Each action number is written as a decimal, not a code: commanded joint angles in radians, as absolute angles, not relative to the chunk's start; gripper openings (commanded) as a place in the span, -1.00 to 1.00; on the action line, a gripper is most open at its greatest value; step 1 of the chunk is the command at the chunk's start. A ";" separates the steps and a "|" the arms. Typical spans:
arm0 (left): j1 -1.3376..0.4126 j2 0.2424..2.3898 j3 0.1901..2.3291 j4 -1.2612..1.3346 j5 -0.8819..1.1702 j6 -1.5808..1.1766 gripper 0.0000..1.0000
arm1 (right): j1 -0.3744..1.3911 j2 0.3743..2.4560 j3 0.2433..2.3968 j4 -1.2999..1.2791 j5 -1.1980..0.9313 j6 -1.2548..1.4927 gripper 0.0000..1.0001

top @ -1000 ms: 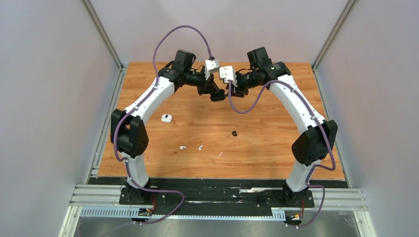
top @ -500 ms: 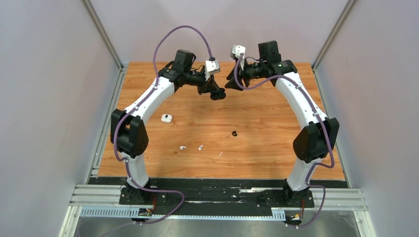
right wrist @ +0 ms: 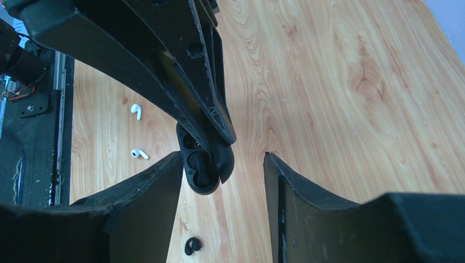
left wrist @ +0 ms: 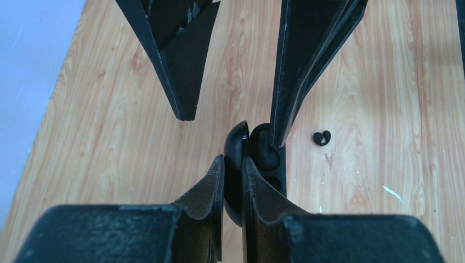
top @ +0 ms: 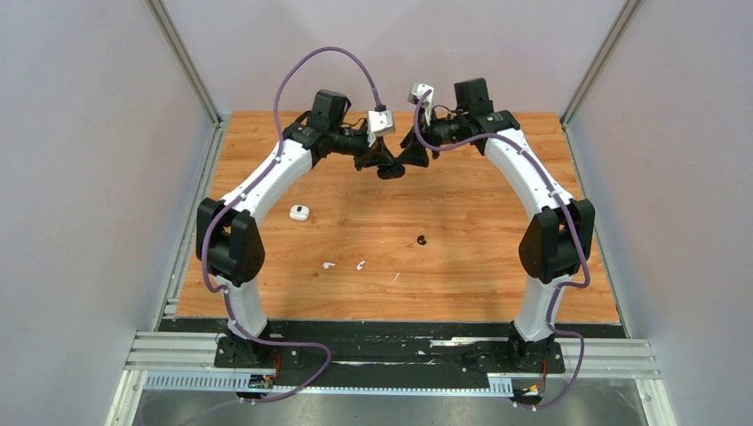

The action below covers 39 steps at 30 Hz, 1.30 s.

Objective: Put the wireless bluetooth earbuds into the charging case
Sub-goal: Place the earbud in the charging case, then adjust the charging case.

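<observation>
Grey walls close in a wood-grain table point(top: 479, 284), and both arms arch over it to meet toward 12 o'clock. From where I stand, the left gripper point(left wrist: 233, 160) has its fingers pinched tight on the domed lid of a black charging case point(right wrist: 204, 170). It holds the case clear above the wood, and the case hangs open with its two wells showing. The right gripper point(right wrist: 223, 156) faces it with fingers spread wide, one on each side of the case, and it grips nothing. From the left wrist camera one of those fingers seems to touch the rim of the well half, though I can't be sure of contact.

Both earbuds lie on the bare wood at about 7 o'clock from the table's middle, well apart from the grippers. There is a first earbud point(top: 328, 264) and, at its 3 o'clock, a second earbud point(top: 360, 264), near each other but not touching. A small white box point(top: 299, 212) sits out at 9 o'clock. A small black curled bit point(top: 421, 240) lies at 5 o'clock close to the middle, and a thin white fleck point(top: 395, 277) at 6 o'clock.
</observation>
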<state>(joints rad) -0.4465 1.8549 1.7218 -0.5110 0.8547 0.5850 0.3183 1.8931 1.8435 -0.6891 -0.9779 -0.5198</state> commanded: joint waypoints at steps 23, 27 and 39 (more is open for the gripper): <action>-0.453 1.748 1.653 -0.357 0.881 0.573 -1.00 | 0.345 1.927 1.814 -0.652 -0.899 -0.492 0.15; -0.453 1.756 1.651 -0.379 0.847 0.591 -1.00 | 0.344 1.898 1.800 -0.654 -0.959 -0.525 0.22; -0.452 1.768 1.646 -0.390 0.827 0.605 -1.00 | 0.291 1.934 1.868 -0.633 -1.116 -0.364 0.32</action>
